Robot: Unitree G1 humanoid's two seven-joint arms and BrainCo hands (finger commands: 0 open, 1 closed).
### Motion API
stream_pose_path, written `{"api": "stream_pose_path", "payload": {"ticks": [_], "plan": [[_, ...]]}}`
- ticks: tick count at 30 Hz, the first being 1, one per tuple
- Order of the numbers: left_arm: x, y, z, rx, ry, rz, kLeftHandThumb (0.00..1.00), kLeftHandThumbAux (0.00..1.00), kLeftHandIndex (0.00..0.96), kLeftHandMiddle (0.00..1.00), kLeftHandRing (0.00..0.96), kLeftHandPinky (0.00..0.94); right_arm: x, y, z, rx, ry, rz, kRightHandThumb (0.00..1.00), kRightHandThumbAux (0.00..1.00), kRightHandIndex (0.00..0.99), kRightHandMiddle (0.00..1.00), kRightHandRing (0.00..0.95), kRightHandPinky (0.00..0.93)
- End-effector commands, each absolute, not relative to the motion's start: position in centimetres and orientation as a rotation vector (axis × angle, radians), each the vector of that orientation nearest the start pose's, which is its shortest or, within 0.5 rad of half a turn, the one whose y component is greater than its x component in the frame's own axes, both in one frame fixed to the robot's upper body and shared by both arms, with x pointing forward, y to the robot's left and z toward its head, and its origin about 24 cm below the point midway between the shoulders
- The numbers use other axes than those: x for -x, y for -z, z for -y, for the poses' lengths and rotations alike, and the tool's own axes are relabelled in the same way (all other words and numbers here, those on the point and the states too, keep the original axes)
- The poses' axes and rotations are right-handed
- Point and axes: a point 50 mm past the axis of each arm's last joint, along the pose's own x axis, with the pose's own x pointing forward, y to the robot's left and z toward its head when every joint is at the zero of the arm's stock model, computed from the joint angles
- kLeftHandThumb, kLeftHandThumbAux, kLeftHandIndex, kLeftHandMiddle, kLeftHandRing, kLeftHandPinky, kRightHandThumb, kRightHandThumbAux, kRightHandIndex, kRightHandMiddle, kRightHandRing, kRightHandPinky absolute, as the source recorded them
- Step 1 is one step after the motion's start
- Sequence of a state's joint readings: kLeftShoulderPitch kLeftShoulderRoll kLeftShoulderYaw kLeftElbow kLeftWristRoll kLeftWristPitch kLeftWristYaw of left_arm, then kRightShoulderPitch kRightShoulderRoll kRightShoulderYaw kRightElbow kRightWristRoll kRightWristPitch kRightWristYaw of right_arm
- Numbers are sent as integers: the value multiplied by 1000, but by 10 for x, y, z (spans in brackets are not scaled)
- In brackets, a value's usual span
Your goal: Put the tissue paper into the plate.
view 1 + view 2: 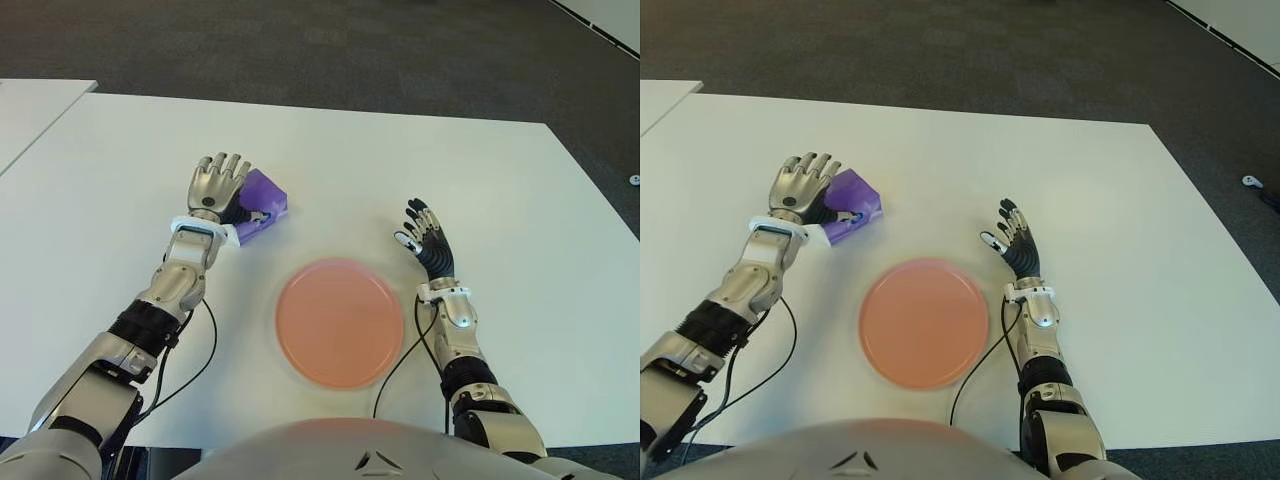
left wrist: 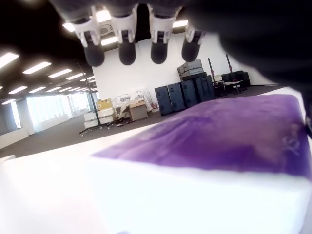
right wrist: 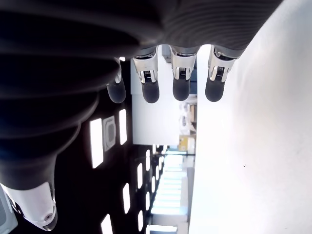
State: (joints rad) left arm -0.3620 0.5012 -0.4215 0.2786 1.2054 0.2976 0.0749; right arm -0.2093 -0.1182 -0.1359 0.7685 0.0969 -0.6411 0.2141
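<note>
Under the open, empty left hand (image 1: 216, 187), half-hidden purple tissue pack (image 1: 264, 208), ungrasped.

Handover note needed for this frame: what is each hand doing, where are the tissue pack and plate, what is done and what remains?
Left hand: at the purple tissue pack, fingers extended above it, not closed; no grasp yet.
Right hand: open, holding nothing, showing to the right of the plate.
Tissue pack: lies on the white table, beyond the plate and to its left, apart from it.
Pink plate: near the table's front edge, nothing in it.
Done: left hand has reached the pack.
Left: close on the pack, lift, carry it to the plate, release.
</note>
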Motion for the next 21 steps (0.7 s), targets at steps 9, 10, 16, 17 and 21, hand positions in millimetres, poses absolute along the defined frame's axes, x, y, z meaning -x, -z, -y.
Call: {"api": "stream_pose_path", "payload": {"ticks": [9, 10, 16, 17, 21], "plan": [[-321, -51, -179, -1813, 45, -3, 31, 303, 0, 0, 0, 0, -183, 92, 200, -27, -1, -318, 151, 644, 0, 8, 0, 18], [-322, -50, -179, -1813, 46, -6, 30, 302, 0, 0, 0, 0, -183, 92, 200, -27, -1, -318, 151, 644, 0, 8, 0, 18], [-324, -44, -179, -1795, 60, -25, 33, 304, 0, 0, 0, 0, -183, 92, 201, -27, 0, -317, 151, 644, 0, 8, 0, 18], [-324, -43, -179, -1793, 61, -26, 33, 305, 0, 0, 0, 0, -183, 92, 201, -27, 0, -317, 151, 644, 0, 8, 0, 18], [-324, -40, -179, -1775, 68, -30, 36, 307, 0, 0, 0, 0, -183, 92, 202, -27, 0, -317, 151, 644, 0, 8, 0, 18]]}}
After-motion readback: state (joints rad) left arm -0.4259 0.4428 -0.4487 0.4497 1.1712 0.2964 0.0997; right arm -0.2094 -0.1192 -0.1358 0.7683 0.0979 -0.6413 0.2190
